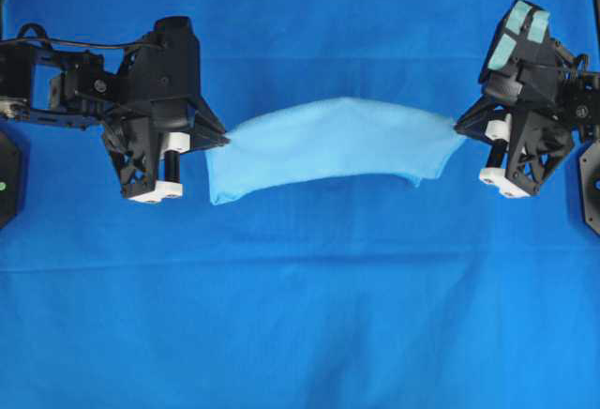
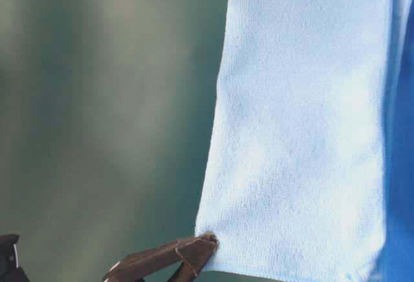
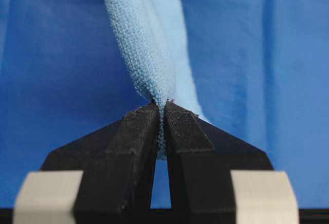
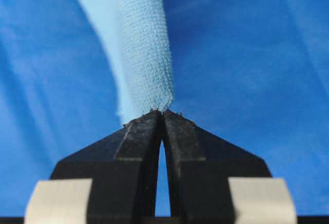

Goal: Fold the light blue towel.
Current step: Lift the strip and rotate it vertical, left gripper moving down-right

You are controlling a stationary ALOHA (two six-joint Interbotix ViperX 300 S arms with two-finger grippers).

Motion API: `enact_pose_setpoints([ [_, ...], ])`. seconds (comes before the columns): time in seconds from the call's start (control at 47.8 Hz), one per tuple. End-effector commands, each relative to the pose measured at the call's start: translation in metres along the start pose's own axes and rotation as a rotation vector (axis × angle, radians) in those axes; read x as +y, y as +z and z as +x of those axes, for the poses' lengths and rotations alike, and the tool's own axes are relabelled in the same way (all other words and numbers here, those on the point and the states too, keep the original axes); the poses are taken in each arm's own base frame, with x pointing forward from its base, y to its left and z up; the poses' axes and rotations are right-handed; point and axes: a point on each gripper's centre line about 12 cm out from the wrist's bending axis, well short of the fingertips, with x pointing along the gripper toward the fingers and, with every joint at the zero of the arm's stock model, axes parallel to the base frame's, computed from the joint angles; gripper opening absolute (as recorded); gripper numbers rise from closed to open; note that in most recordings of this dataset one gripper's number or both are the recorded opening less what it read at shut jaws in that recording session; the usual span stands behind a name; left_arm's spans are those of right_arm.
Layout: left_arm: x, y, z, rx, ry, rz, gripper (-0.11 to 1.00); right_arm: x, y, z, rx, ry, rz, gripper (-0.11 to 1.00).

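Two grippers are engaged on the light blue towel (image 1: pixel 333 146), one at each end. In the overhead view the left gripper (image 1: pixel 223 137) pinches the towel's left end and the right gripper (image 1: pixel 459 128) pinches its right end, with the cloth strung between them and well apart from both arm bodies. The towel's span bows upward in that view, and its lower edge curves between the two held ends. It sits over the deep blue backdrop cloth (image 1: pixel 300 315), which covers the whole work surface.

The left wrist view shows the left gripper (image 3: pixel 162 106) clamped tight, fabric caught between the black fingertips (image 3: pixel 139 126) and rising away as a narrow gathered band. The right wrist view shows the same condition: right gripper (image 4: pixel 162 112) clenched on a bunched end of the towel (image 4: pixel 144 54).

At table level, the towel (image 2: pixel 304 127) hangs as a flat sheet, a dark fingertip (image 2: pixel 194 251) nipping its lower left corner. Which arm that fingertip belongs to cannot be determined there.
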Motion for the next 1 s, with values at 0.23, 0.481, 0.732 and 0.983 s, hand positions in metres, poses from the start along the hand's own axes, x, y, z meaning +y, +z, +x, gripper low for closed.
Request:
enact_pose_setpoints([
  [0.23,-0.023,0.017,-0.004,-0.119,-0.049,0.046,0.03,-0.029,0.021,0.001,-0.065,-0.14,0.03,0.03],
  [0.481,-0.059,0.031,0.013,-0.26,-0.127,0.107,0.03,-0.066,0.038,0.008,-0.096,-0.276,0.039,0.03],
  [0.732,-0.084,0.049,0.039,-0.35,-0.153,0.227,0.03,-0.091,0.07,0.021,-0.196,-0.299,0.047,0.03],
  [0.983,-0.1,0.077,0.068,-0.377,-0.144,0.354,0.03,-0.092,0.106,0.043,-0.263,-0.263,0.029,0.03],
])
